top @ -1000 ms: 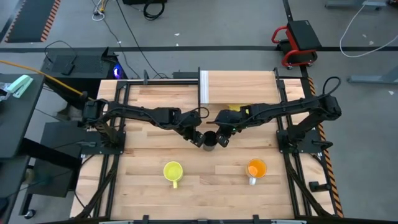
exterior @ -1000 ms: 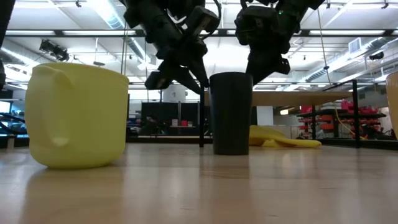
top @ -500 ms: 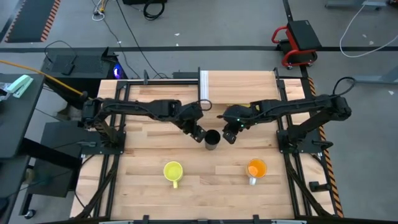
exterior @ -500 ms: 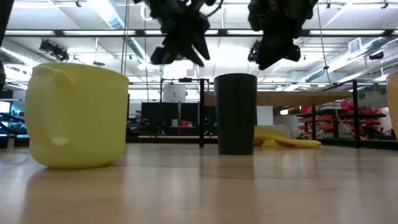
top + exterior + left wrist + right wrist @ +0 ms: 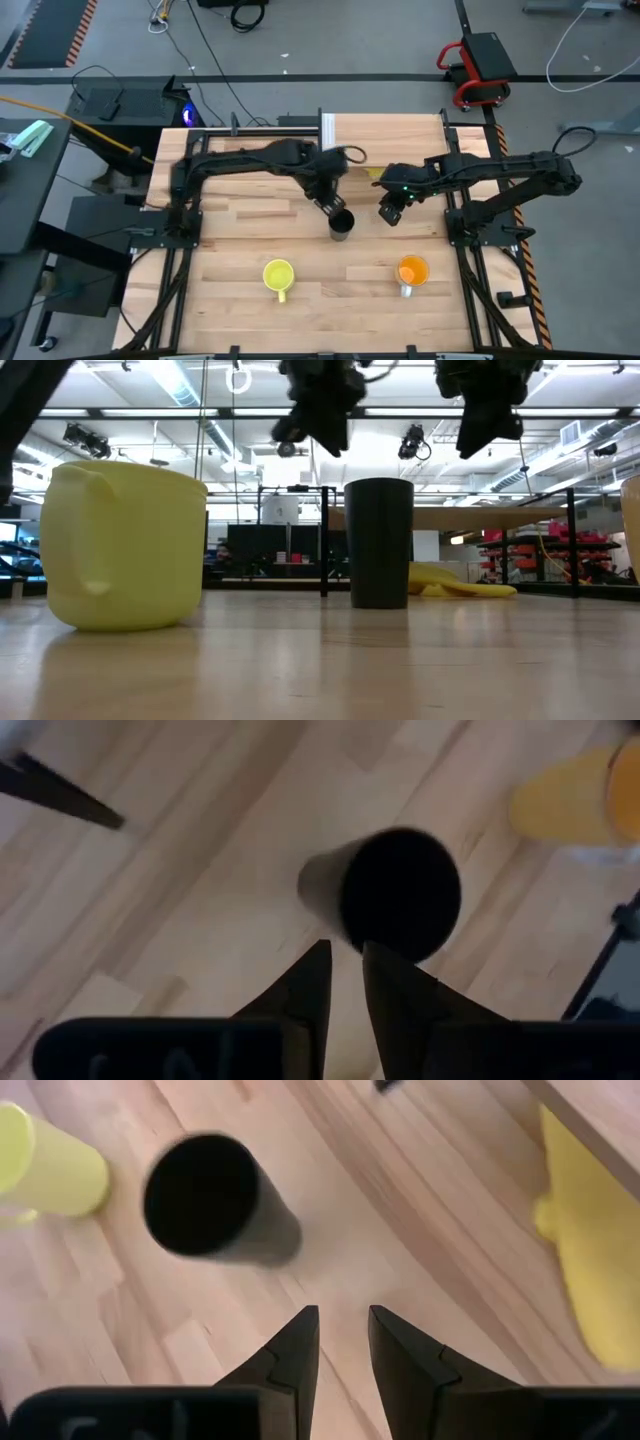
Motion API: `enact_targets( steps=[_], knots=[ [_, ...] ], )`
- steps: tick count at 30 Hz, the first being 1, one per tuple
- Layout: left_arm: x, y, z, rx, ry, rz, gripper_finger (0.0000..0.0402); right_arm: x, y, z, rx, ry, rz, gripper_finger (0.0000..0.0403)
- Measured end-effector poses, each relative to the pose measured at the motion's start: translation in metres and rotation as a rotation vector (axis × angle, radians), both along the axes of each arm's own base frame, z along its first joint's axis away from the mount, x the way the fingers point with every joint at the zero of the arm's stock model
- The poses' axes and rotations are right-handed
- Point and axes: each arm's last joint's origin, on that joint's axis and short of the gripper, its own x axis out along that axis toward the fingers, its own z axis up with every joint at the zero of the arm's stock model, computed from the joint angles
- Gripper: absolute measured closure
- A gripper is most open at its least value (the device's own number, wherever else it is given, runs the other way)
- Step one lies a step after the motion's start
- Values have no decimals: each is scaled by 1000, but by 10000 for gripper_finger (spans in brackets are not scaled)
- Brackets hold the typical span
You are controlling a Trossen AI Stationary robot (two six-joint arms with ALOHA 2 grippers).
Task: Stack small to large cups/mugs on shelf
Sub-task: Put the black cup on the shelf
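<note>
The black cup (image 5: pixel 341 224) stands upright on its base in the middle of the tabletop, also seen in the low view (image 5: pixel 379 542). The yellow mug (image 5: pixel 278 277) and the orange mug (image 5: pixel 411 272) stand nearer the front edge. The shelf (image 5: pixel 385 140), with its white end panel (image 5: pixel 327 140), is at the back. My left gripper (image 5: pixel 330 203) hovers above the cup's far-left side, its fingers (image 5: pixel 345 948) a narrow gap apart with nothing between them. My right gripper (image 5: pixel 390 211) hangs to the cup's right, open and empty (image 5: pixel 342 1312).
A flat yellow floppy object (image 5: pixel 375 173) lies on the table under the shelf's near edge, behind the black cup (image 5: pixel 455 584). Dark frame rails (image 5: pixel 185 200) run along both table sides. Bare tabletop (image 5: pixel 340 290) lies between the two mugs.
Both grippers have risen well above the black cup, which stays upright. My left gripper has gone up and a little toward the far edge. My right gripper has drawn back toward the table's right edge while rising.
</note>
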Motion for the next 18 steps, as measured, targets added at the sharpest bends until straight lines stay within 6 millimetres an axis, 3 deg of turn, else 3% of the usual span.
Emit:
enact_targets(
  steps=[6, 18],
  knots=[
    [23, -13, -21, 1, 94, -85, 324, -7, 5, 4, -31, -7, 5, 305],
    [26, -7, -27, 63, 119, -43, 304, -9, 13, 4, -71, 5, 5, 305]
  ],
)
